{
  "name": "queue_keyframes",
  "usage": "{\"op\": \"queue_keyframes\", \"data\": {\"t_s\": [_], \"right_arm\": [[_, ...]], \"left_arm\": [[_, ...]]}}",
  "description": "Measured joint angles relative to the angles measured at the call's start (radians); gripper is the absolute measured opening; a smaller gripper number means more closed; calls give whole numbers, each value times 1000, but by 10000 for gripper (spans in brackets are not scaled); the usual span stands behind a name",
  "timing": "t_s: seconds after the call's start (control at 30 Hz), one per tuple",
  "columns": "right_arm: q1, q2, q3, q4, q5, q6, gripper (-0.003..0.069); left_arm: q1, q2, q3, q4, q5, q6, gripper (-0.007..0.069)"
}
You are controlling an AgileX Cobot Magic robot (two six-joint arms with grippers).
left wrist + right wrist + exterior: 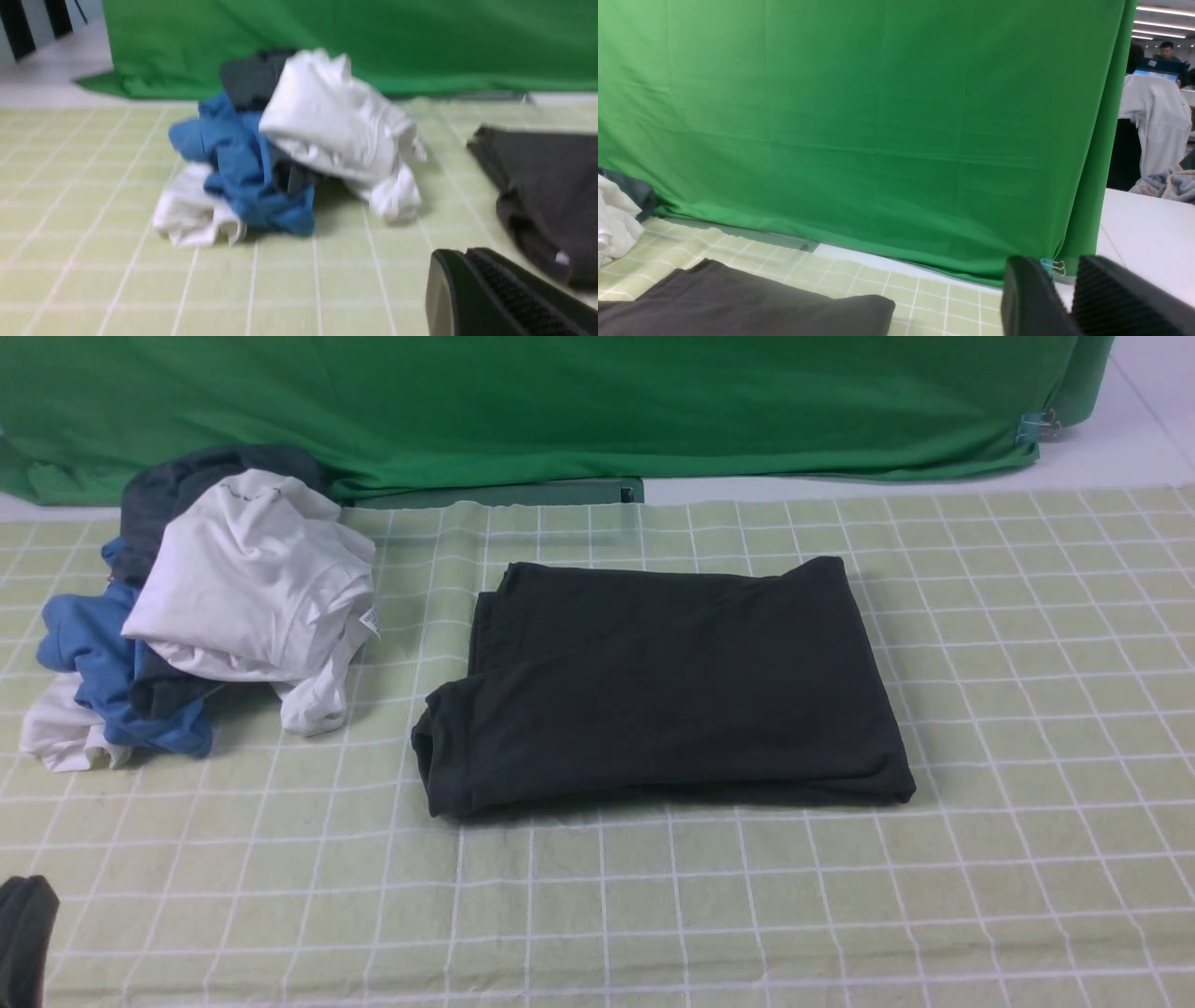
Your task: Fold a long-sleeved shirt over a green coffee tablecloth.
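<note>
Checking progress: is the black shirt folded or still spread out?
Folded. The black shirt lies as a compact, layered rectangle on the checked tablecloth, no sleeves sticking out, neither end effector touching it.

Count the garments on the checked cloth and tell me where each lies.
At least 4: folded black shirt at centre; white shirt, blue garment and dark grey garment piled at left. More may be hidden in the pile.

Even, bright overhead light, soft shadows cast under the clothes pile (215,607), left wrist view motion-blurred, ceiling strip lights (1164,10) glaring beyond the right gripper (1069,298).
</note>
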Motion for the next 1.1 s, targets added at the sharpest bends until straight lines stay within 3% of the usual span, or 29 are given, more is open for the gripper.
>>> {"op": "queue_keyframes", "data": {"t_s": [1.1], "right_arm": [[0,0,0,0,0,0,209]], "left_arm": [[3,0,3,0,-7,0,13]]}}
